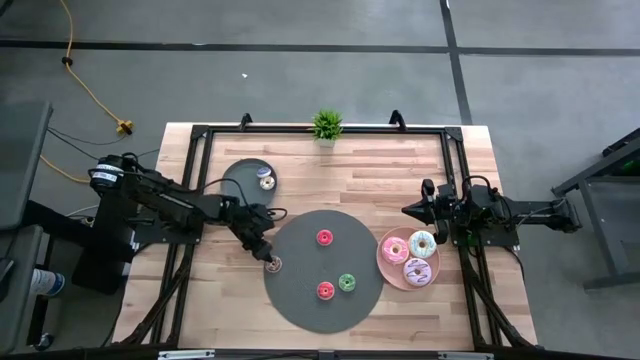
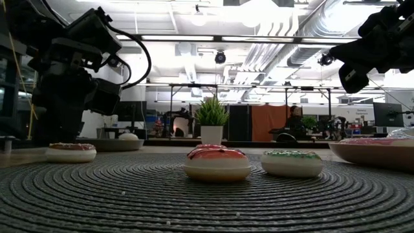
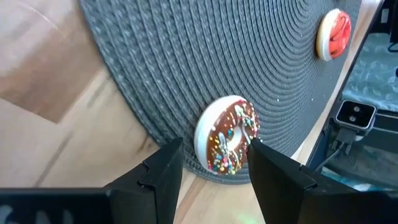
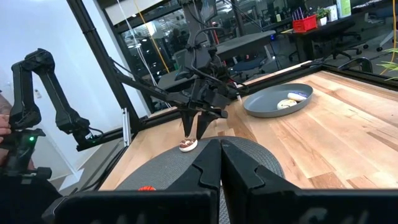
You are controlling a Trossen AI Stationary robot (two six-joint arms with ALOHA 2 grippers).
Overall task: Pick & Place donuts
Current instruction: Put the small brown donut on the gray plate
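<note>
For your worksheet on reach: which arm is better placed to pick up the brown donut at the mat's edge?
Left. The left gripper hangs open astride the brown donut; the right gripper waits shut beyond the pink plate.

A grey floor (image 1: 300, 70) crossed by dark lines surrounds the wooden worktop (image 1: 380, 175), and a yellow cable (image 1: 85, 85) trails over it. Beyond the worktop lies an open office: a white ceiling with pipes and ducts (image 2: 272, 48), desks, an orange panel (image 2: 268, 123), and a seated person (image 2: 295, 120) far off.
</note>
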